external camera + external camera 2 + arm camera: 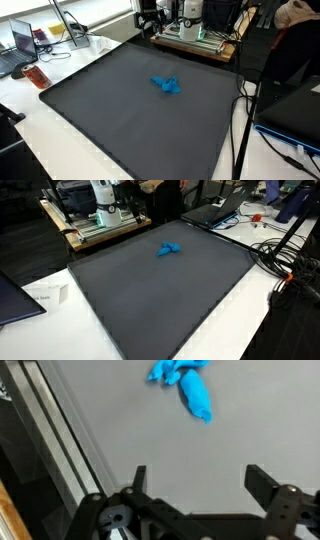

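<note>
A crumpled blue cloth (166,85) lies on the dark grey mat (120,120), a little past its middle; it also shows as a small blue heap (169,249) in both exterior views. In the wrist view the blue cloth (186,385) sits at the top, well ahead of my gripper (198,478). The gripper stands open with only bare mat between its black fingers (262,485). In an exterior view the gripper (148,22) hangs at the mat's far edge, apart from the cloth.
A machine on a wooden board (200,40) stands behind the mat. Laptops and cables (25,45) crowd one side; black cables (285,260) run along the other. A metal rail (45,440) borders the mat in the wrist view.
</note>
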Controlling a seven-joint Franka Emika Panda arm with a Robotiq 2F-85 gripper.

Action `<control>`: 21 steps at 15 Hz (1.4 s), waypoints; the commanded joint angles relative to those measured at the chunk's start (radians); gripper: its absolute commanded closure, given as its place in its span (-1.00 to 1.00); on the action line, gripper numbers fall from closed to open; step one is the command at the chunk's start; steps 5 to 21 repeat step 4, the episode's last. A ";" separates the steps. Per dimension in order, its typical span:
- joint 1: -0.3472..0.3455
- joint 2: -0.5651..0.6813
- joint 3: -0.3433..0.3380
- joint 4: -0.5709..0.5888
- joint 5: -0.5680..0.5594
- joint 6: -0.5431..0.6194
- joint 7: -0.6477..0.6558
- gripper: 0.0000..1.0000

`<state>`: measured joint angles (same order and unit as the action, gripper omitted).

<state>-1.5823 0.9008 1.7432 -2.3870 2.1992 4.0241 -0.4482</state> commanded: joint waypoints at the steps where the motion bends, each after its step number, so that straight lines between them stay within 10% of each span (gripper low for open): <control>1: 0.004 -0.028 0.026 0.003 0.018 0.042 -0.009 -1.00; 21: 0.017 -0.064 0.072 0.003 0.027 0.096 -0.006 -1.00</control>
